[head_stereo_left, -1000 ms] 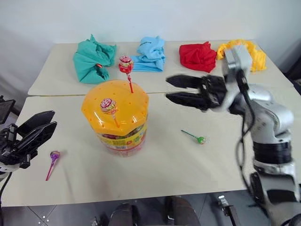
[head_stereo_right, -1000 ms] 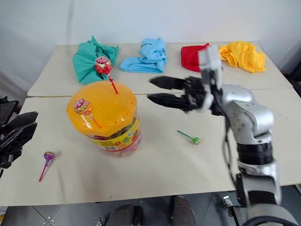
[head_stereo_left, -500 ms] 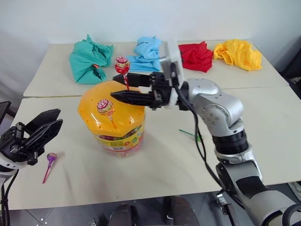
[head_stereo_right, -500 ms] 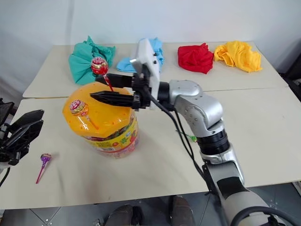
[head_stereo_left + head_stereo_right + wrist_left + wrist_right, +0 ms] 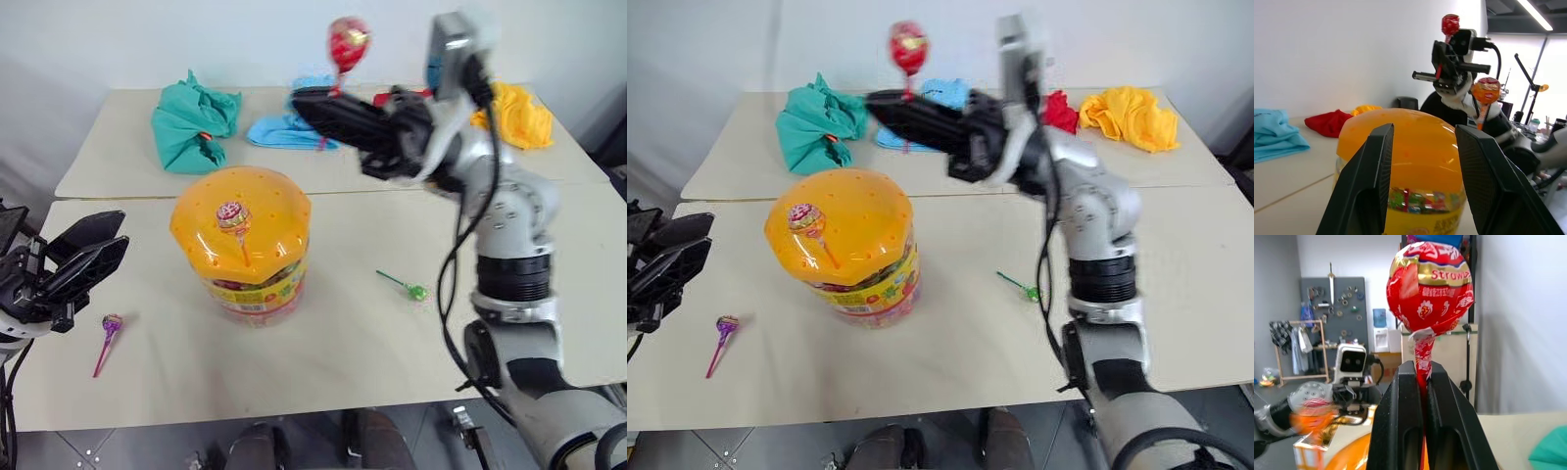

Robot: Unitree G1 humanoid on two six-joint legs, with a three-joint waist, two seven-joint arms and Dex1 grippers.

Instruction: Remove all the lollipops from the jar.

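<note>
Left gripper [image 5: 83,257]: my nearest part, low at the front left edge of the pale desk [image 5: 343,352], its black fingers parted and carrying nothing, aimed toward the jar.
Purple lollipop on a pink stick [image 5: 111,326]: lying flat on the desk just beside that gripper, already out.
Large clear plastic jar with the domed, hole-dotted orange lid [image 5: 245,245]: upright at mid-desk, coloured sweets showing through its wall.
Red-pink lollipop on an orange stick [image 5: 231,217]: standing in a lid hole on the near side, the one not yet removed.
Green lollipop on a green stick [image 5: 409,288]: flat on the desk to the right of the jar, well apart from it.
Right gripper [image 5: 318,106]: raised above and behind the jar, clenched on the stick of the red wrapped lollipop [image 5: 347,41], whose head stands upright over the fingers.
Step in hand: I judge the third pull is done and the sweet is clear of the lid.
Next move: carry it to bare desk, lower it, release, then take the last one by its stick.
</note>
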